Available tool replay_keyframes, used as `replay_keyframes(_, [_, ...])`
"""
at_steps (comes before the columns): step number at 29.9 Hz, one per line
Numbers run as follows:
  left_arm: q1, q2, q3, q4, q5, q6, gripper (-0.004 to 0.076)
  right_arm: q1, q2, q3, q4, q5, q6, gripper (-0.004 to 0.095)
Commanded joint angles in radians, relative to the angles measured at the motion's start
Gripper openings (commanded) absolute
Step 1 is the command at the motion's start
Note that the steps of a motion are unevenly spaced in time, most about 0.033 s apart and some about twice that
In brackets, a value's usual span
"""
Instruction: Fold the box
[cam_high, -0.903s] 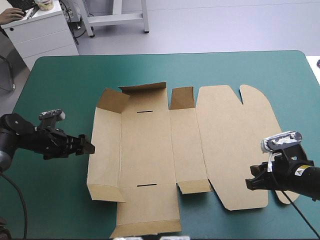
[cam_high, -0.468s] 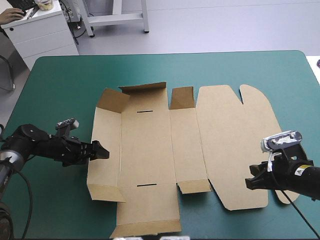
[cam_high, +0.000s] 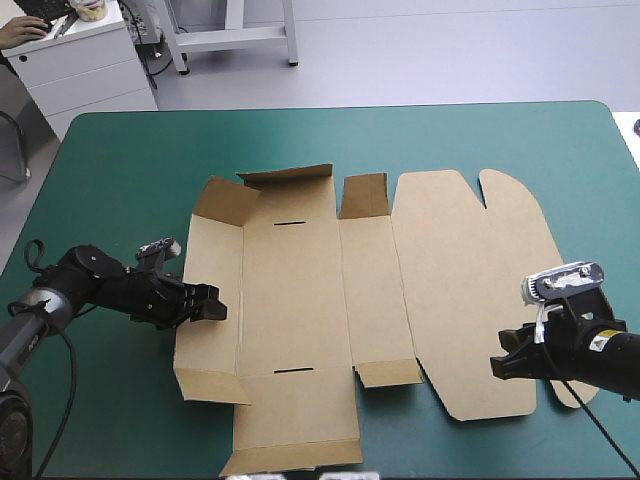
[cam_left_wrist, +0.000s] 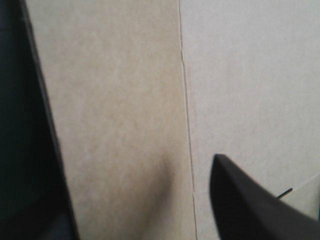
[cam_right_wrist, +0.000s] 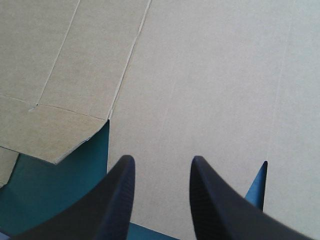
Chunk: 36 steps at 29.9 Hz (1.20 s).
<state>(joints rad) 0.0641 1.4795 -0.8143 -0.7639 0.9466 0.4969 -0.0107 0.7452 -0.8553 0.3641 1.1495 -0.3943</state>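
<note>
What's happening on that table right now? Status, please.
Left gripper open at the box's left edge. Right gripper open over lid's near edge. Box mostly flat; nothing in the way.

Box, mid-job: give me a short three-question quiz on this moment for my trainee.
1. True or false: the box already stands as a tray with all its walls up.
2. The left gripper is at the box's: A) left panel; B) rounded right lid; C) far flap.
3. Fill in: the right gripper has its fingers ___.
Key: 1 false, it lies mostly flat; 2 A; 3 open.
</note>
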Motion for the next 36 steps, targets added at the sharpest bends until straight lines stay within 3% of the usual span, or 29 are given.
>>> replay_keyframes(1, [-0.008,-0.026,-0.017,-0.054,0.003,-0.015,0.0114,-0.006,-0.002,-0.026,0.030,-0.040,0.000,0.0332])
replay_keyframes(2, [-0.008,-0.026,-0.017,-0.056,0.003,-0.015,0.0026,-0.006,-0.002,-0.026,0.030,-0.040,0.000,0.0332])
replay_keyframes(3, [-0.008,-0.026,-0.017,-0.056,0.003,-0.015,-0.0005,-0.006,-0.002,-0.026,0.030,-0.040,0.000,0.0332])
replay_keyframes(7, [-0.008,-0.026,-0.017,-0.058,0.023,-0.015,-0.0010,-0.006,-0.002,-0.026,0.030,-0.040,0.000,0.0332])
replay_keyframes(11, [-0.008,-0.026,-0.017,-0.060,0.122,0.072,-0.0010,-0.006,-0.002,-0.026,0.030,-0.040,0.001,0.0332])
replay_keyframes(15, [-0.008,-0.026,-0.034,-0.069,0.120,0.120,-0.0010,-0.006,-0.002,-0.026,0.030,-0.039,0.007,0.0332])
replay_keyframes(22, [-0.013,-0.026,-0.193,-0.009,0.157,0.113,-0.0010,-0.006,-0.002,-0.026,0.030,-0.033,0.013,0.0332])
replay_keyframes(28, [-0.120,-0.026,-0.460,0.342,0.176,-0.020,-0.0010,-0.006,-0.002,-0.026,0.030,-0.033,0.013,0.0332])
replay_keyframes(36, [-0.358,-0.013,-0.767,0.734,0.131,-0.015,-0.0003,-0.006,-0.002,-0.036,0.031,-0.045,0.013,0.0332])
